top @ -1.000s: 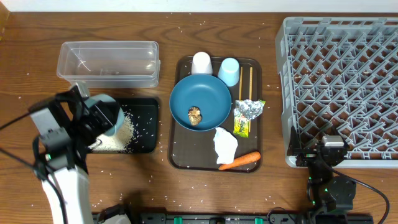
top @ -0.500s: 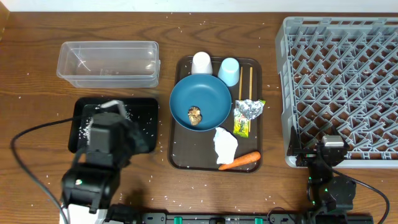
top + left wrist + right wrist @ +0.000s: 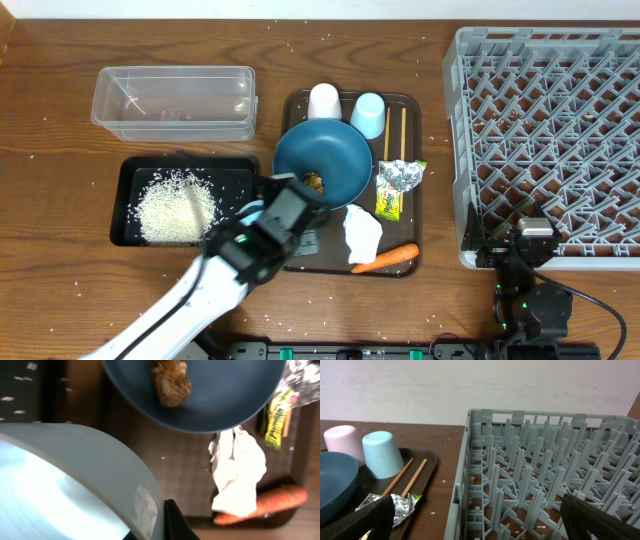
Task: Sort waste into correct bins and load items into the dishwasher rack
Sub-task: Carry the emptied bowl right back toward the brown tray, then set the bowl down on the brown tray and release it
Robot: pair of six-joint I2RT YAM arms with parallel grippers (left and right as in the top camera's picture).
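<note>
Overhead, the left gripper point(image 3: 272, 212) was clamped on the light-blue bowl point(image 3: 252, 212) over the brown tray's point(image 3: 325, 255) left edge, with white rice point(image 3: 172, 208) heaped in the black tray point(image 3: 125, 235) just left of it. Left wrist cam had the bowl's rim pinched above the brown tray's floor. Right wrist cam: the right gripper point(image 3: 477, 522) was gaping wide and empty, off to the brown tray's right.
</note>
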